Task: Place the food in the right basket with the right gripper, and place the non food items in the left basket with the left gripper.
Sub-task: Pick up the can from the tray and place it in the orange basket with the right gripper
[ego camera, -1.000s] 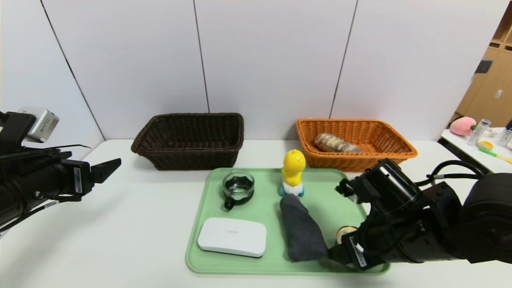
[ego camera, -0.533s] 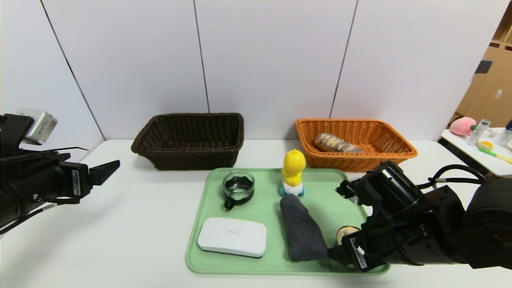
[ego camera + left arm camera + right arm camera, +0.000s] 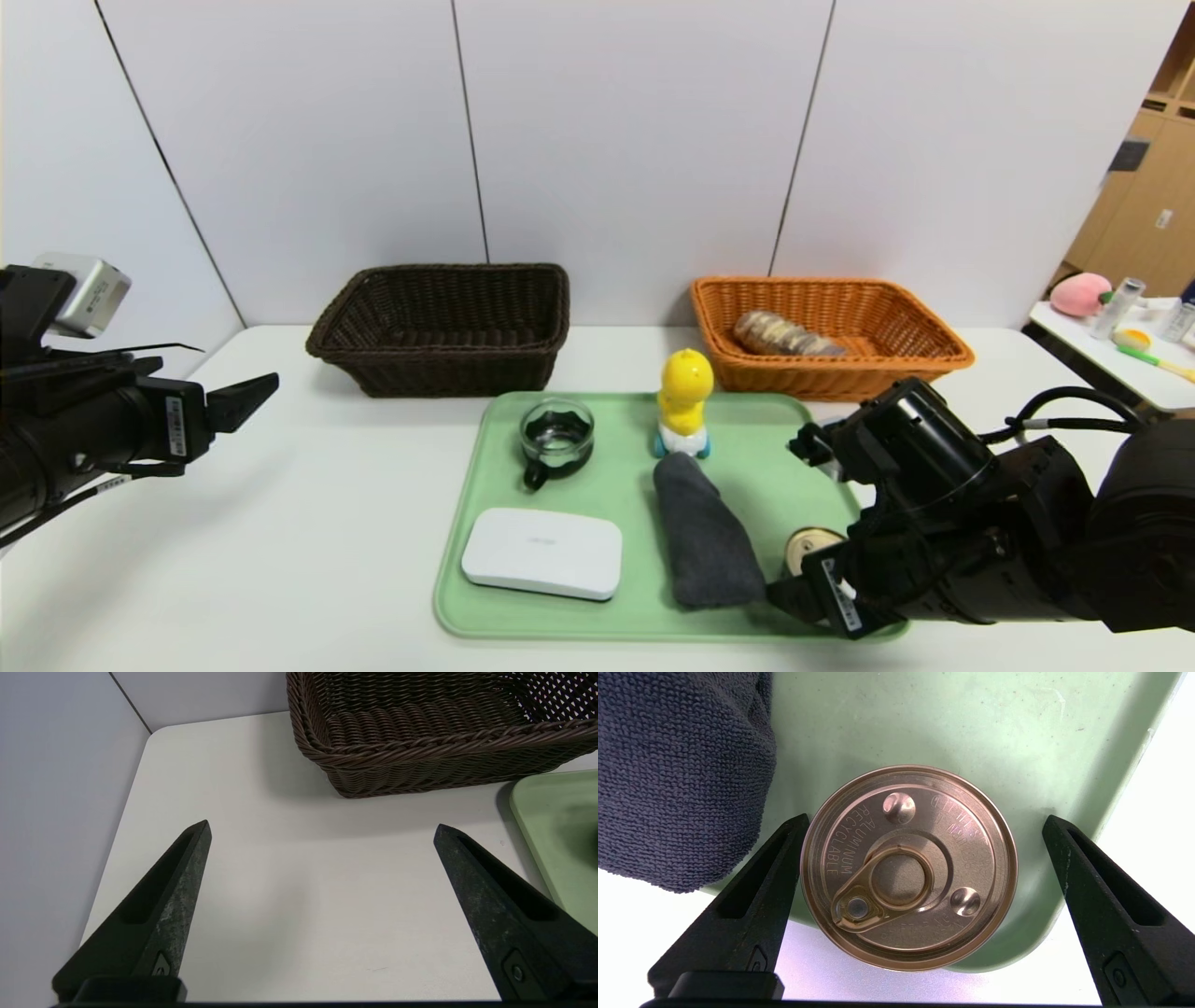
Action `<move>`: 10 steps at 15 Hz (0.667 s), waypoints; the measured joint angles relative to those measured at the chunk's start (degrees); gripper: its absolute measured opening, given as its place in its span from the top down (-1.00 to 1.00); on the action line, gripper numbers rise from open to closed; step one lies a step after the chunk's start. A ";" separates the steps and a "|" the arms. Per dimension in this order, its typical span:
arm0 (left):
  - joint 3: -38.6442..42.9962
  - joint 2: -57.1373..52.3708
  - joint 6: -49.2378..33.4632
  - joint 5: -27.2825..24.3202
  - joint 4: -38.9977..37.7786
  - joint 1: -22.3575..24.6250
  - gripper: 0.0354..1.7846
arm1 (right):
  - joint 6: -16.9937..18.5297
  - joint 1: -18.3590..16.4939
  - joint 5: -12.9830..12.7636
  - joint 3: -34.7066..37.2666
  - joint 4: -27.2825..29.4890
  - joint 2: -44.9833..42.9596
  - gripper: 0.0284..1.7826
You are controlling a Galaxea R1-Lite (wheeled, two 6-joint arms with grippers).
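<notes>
A gold-lidded tin [image 3: 909, 867] stands in the near right corner of the green tray [image 3: 616, 485]. My right gripper [image 3: 925, 817] is open and straddles it from above: one finger sits close by the rim on the cloth side, the other stands a gap away. In the head view the arm hides most of the tin [image 3: 810, 546]. The bread roll [image 3: 780, 334] lies in the orange basket [image 3: 831, 373]. The grey cloth [image 3: 705, 537], duck toy [image 3: 684, 397], white box [image 3: 541, 553] and glass cup [image 3: 556, 434] rest on the tray. My left gripper [image 3: 247, 397] hovers open over bare table, short of the dark basket [image 3: 439, 359].
White wall panels stand right behind both baskets. A side table at the far right holds a pink peach toy [image 3: 1081, 293] and small bottles. The cloth [image 3: 677, 774] lies right beside the tin. The tray's corner [image 3: 1111, 788] ends just past the tin.
My right arm has hardly moved. The left arm has hardly moved either.
</notes>
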 joint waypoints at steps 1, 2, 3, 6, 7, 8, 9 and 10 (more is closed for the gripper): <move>0.00 -0.05 0.00 -0.11 0.02 0.00 -0.89 | 0.02 0.00 0.05 0.00 -0.02 0.00 -0.91; 0.11 -0.06 0.04 -0.16 0.00 -0.04 -0.89 | 0.00 0.00 0.09 -0.02 0.00 0.00 -0.91; 0.23 -0.09 0.06 -0.18 0.02 -0.04 -0.89 | 0.00 0.00 0.13 -0.02 -0.02 -0.04 -0.91; 0.41 -0.17 0.11 -0.16 0.00 -0.04 -0.89 | 0.02 -0.02 0.13 0.13 -1.51 -0.02 -0.91; 0.41 -0.28 0.06 -0.18 0.00 -0.04 -0.89 | 0.02 0.00 0.20 0.16 -2.67 0.09 -0.91; 0.41 -0.39 0.02 -0.18 0.02 -0.04 -0.89 | 0.00 0.00 0.22 0.17 -3.54 0.20 -0.91; 0.41 -0.44 0.04 -0.18 0.02 -0.04 -0.89 | -0.01 0.00 0.17 0.20 -3.74 0.27 -0.91; 0.41 -0.46 0.02 -0.18 0.00 -0.04 -0.89 | -0.04 0.00 0.17 0.39 -3.86 0.27 -0.91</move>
